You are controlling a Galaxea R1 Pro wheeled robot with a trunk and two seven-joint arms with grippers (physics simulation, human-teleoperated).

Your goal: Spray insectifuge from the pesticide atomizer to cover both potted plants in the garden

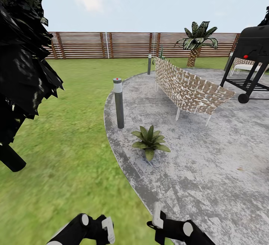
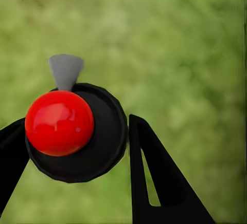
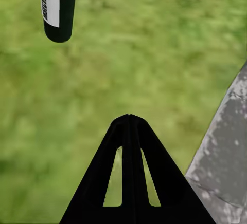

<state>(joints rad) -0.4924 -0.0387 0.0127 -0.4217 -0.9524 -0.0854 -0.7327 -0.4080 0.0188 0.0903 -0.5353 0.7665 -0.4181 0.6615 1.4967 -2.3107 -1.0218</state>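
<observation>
My left gripper [image 2: 77, 126] is shut on the pesticide atomizer [image 2: 62, 124]. From above, the atomizer shows a round dark top with a red knob and a pale grey nozzle. Its dark-green lower end with the white label strip [image 3: 57, 5] hangs over the lawn in the right wrist view. My right gripper [image 3: 128, 118] is shut with nothing in it, over the line where grass meets stone. In the head view both grippers, left [image 1: 106, 233] and right [image 1: 158, 219], sit at the bottom edge. One potted plant [image 1: 150, 142], a low green rosette, stands on the patio ahead of them.
A grey bollard lamp [image 1: 118, 103] stands at the patio's [image 1: 209, 170] rim, just behind the plant. Behind it are a woven bench [image 1: 188, 89] and a black grill [image 1: 252, 61] at the right. A dark tree [image 1: 20, 69] crowds the left. A fence [image 1: 112, 45] and a palm [image 1: 196, 41] close the back.
</observation>
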